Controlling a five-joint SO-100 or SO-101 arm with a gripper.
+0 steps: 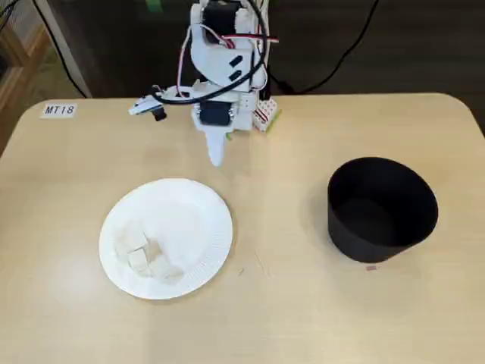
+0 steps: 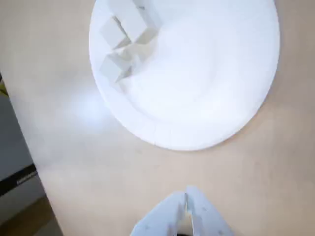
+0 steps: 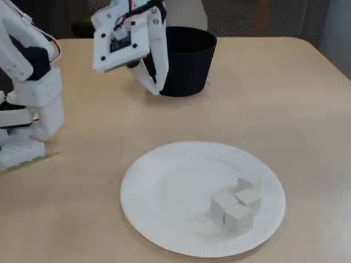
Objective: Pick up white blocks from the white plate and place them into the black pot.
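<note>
Four white blocks (image 1: 142, 256) (image 2: 125, 37) (image 3: 237, 201) lie bunched together on the white plate (image 1: 197, 216) (image 2: 206, 88) (image 3: 175, 197), near its edge farthest from the arm. The black pot (image 1: 381, 208) (image 3: 189, 57) stands upright to the right of the plate in a fixed view, and its inside looks empty. My gripper (image 1: 216, 155) (image 2: 187, 196) (image 3: 156, 87) hangs above the table between the arm's base and the plate, short of the plate's rim. It points down, shut, with nothing between its fingers.
The arm's white base (image 3: 27, 126) sits at the table's back edge. A label reading MT18 (image 1: 59, 110) is stuck near the back left corner. Cables (image 1: 341, 53) trail off behind the table.
</note>
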